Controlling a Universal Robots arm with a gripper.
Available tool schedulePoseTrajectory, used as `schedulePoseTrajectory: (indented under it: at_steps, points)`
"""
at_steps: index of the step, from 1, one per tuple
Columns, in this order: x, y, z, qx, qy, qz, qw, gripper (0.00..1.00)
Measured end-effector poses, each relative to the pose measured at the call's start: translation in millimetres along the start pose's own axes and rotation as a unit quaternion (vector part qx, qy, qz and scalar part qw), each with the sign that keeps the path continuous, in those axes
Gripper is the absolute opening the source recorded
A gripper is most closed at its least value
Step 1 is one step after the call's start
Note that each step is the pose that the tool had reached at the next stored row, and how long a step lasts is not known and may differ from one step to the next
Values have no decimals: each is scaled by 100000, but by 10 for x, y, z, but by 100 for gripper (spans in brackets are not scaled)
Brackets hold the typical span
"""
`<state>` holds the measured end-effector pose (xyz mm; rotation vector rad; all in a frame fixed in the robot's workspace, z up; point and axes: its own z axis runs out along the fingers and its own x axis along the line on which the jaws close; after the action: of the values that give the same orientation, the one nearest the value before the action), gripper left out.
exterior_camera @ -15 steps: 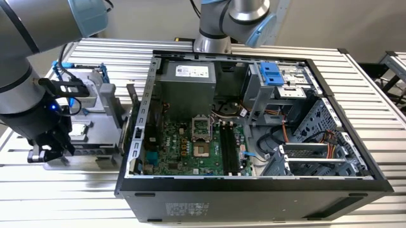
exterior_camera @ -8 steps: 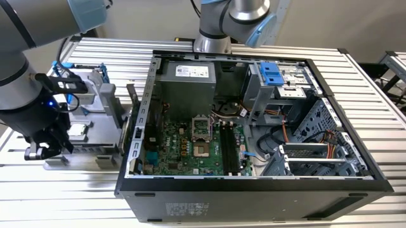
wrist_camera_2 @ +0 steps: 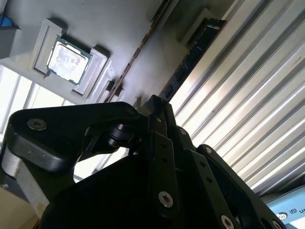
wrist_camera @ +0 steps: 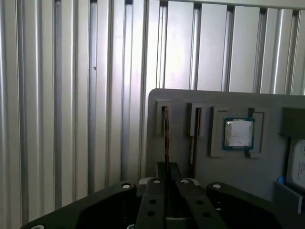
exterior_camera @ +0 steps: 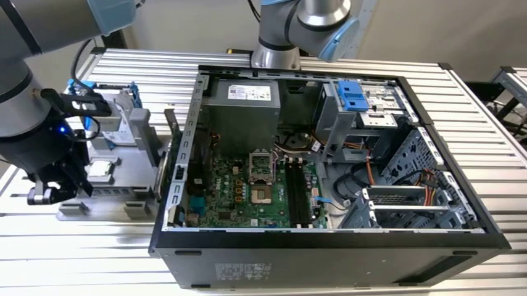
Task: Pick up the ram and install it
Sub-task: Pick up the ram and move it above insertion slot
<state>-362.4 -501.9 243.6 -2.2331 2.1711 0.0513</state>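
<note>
The ram (wrist_camera: 166, 143) is a thin stick seen edge-on, held just above its slot in the grey parts tray (wrist_camera: 181, 98). My gripper (wrist_camera: 167, 166) sits at its near end, the fingers (wrist_camera: 161, 168) closed tight with the stick's edge running into the narrow line between them. In the second wrist view the stick (wrist_camera_2: 138, 50) runs across the tray away from the gripper (wrist_camera_2: 155, 101). In the exterior view the gripper (exterior_camera: 49, 192) is low at the tray's (exterior_camera: 123, 165) end on the exterior view's left. The black motherboard slots (exterior_camera: 298, 191) lie inside the open computer case (exterior_camera: 329, 242).
A second stick (wrist_camera: 196, 136) stands in the neighbouring tray slot, with a square silver processor chip (wrist_camera: 238, 132) beside it. A drive in a blue frame (exterior_camera: 115, 123) sits at the tray's far end. Ribbed metal table (wrist_camera: 71, 95) surrounds the tray. The case walls stand high around the motherboard.
</note>
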Motion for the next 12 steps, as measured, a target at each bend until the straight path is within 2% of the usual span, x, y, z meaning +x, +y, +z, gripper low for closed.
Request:
schedulePoseTrajectory:
  at_steps: [12]
  points:
    - [-6,1,-124,3,0,2,100000,0]
